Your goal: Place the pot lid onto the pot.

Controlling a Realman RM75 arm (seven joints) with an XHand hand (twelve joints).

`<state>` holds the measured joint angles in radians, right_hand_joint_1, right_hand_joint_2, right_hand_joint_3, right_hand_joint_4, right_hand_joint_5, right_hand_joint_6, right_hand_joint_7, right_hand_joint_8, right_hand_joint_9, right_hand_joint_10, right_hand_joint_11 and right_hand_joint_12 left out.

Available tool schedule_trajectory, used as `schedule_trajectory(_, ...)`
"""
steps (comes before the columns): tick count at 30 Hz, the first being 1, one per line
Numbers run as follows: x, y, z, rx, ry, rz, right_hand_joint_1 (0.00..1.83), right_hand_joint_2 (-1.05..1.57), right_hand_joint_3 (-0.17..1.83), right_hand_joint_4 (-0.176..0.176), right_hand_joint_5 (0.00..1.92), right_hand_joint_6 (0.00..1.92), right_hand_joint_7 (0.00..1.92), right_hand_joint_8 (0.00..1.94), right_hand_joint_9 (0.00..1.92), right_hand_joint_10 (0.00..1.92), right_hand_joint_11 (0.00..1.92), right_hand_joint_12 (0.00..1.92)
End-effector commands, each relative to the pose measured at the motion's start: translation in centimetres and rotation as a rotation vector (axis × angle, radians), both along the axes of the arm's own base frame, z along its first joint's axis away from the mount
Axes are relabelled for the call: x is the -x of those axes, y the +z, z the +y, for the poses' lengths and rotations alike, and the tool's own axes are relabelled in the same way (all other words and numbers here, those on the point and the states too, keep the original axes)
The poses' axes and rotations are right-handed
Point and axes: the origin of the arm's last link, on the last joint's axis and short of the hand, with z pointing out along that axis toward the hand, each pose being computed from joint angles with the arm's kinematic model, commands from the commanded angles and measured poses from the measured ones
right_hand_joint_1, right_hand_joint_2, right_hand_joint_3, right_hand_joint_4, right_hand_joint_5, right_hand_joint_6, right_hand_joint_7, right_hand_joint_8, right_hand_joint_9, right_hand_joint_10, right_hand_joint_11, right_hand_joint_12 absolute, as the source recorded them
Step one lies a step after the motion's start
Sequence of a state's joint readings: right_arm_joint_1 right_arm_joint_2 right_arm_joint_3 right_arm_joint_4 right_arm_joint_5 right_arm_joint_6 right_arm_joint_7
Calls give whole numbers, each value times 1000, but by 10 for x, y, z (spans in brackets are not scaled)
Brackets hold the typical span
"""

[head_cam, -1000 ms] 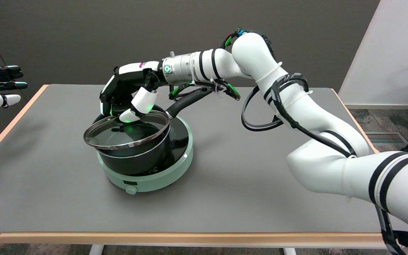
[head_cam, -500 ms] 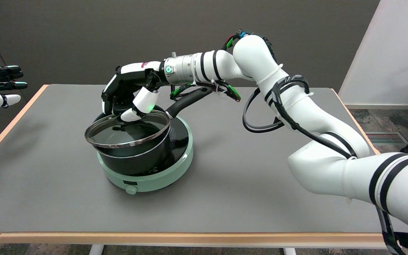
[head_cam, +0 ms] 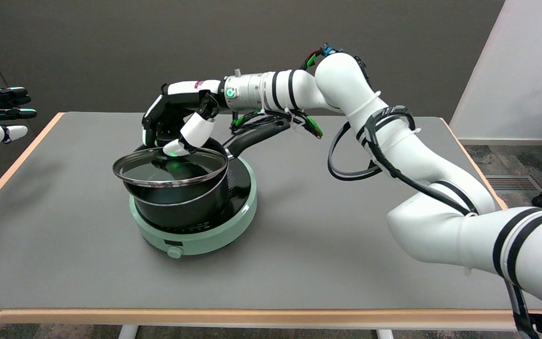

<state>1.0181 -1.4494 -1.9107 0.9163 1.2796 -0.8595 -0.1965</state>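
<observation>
The right hand [head_cam: 177, 125] reaches in from the right with its palm turned down and its fingers curled around the knob on top of the lid [head_cam: 170, 168], thumb tip lit green against the knob's near side; it holds the lid by that knob. The lid, a round glass disc with a metal rim, hangs directly below the hand and lies nearly level, its left edge a touch lower and jutting a little past the left wall of the pot [head_cam: 177, 200]. The lid sits over the pot's mouth; whether its rim rests all the way round cannot be told. The black pot stands under the hand on a pale green cooker [head_cam: 205, 238], which rests on the grey table [head_cam: 322, 245]. The pot's handle [head_cam: 257, 136] is its long axis: it runs up and to the right from the pot's far rim, passing just beneath the wrist behind the hand.
</observation>
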Motion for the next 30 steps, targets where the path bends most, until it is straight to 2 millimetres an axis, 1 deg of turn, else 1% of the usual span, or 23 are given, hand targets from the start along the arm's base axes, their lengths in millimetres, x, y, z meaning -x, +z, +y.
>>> schedule_trajectory(1,6,10,6,37,66,14,1158,842,1000,82,765,718,845,719,679,1334,318,1921)
schedule_trajectory(4,5,10,8,35,84,27,1159,842,1000,82,764,716,845,717,679,1333,317,1921)
schedule_trajectory(11,12,8,15,32,98,52,1157,839,996,85,760,710,846,710,678,1331,318,1921)
schedule_trajectory(14,10,7,18,28,120,68,1155,834,992,86,759,707,848,710,680,1326,316,1921)
schedule_trajectory(15,10,6,19,26,125,72,1161,832,989,88,762,709,846,746,683,1323,316,1921)
schedule_trajectory(16,11,5,20,26,129,75,1167,827,989,94,764,744,835,834,685,1357,323,1921)
schedule_trajectory(17,11,5,22,27,139,79,1172,820,990,105,755,823,818,962,685,1428,332,1921)
schedule_trajectory(18,11,4,23,26,146,80,1228,890,787,111,745,908,792,1183,686,1496,331,1919)
schedule_trajectory(19,11,3,24,28,151,82,1324,1026,422,105,741,979,754,1459,681,1555,305,1918)
schedule_trajectory(20,13,3,26,29,158,86,1316,1023,473,105,716,1077,725,1524,655,1647,273,1920)
schedule_trajectory(21,13,2,27,29,167,92,1316,1003,524,108,699,1125,723,1545,648,1692,291,1918)
schedule_trajectory(22,13,1,29,27,174,97,1335,1017,523,99,688,1165,699,1577,618,1762,284,1919)
schedule_trajectory(23,13,0,31,27,186,109,1441,1076,419,125,672,1182,676,1545,577,1815,317,1909)
schedule_trajectory(24,13,0,33,27,198,117,1470,1024,501,125,675,1204,699,1517,593,1813,346,1920)
schedule_trajectory(25,13,-1,34,29,208,123,1459,1093,409,128,654,1204,659,1570,553,1850,316,1909)
schedule_trajectory(26,13,-1,37,29,219,133,1471,1037,489,124,666,1213,685,1542,576,1828,337,1920)
schedule_trajectory(27,-5,-24,51,-47,289,157,1468,1038,497,128,668,1226,678,1556,573,1836,328,1921)
schedule_trajectory(28,-19,-42,64,-110,343,174,1469,1031,511,126,670,1230,681,1555,576,1837,330,1921)
schedule_trajectory(29,12,-2,41,30,244,147,1465,1045,486,124,657,1227,677,1559,569,1834,333,1921)
schedule_trajectory(30,12,-3,42,30,250,151,1463,1064,462,127,649,1225,666,1572,558,1851,327,1914)
